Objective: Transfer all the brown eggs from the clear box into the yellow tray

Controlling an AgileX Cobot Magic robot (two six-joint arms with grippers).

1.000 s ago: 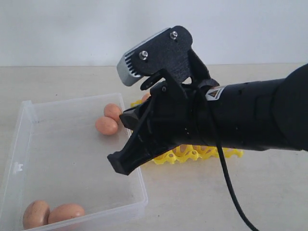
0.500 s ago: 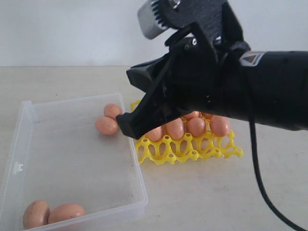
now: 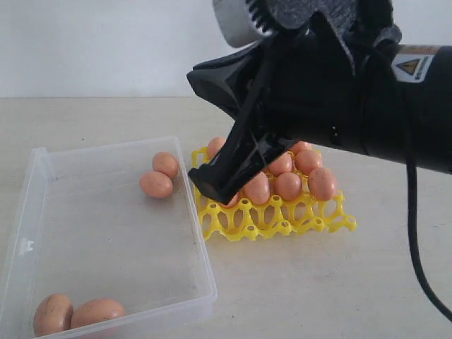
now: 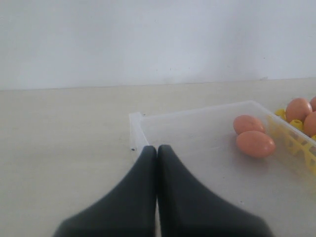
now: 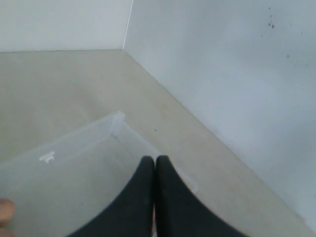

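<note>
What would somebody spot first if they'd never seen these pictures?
The big black robot arm, its right gripper shut, fills the exterior view's upper right, covering part of the bright yellow lattice egg tray. Pinkish-brown eggs crowd that tray, and four more lie in the clear plastic box beside it.

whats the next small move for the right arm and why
Probably keep the empty right end effector shut and go on raising it, since it's already on its way up, though four pinkish-brown eggs lie in the clear plastic box, not in the yellow lattice tray.
</note>
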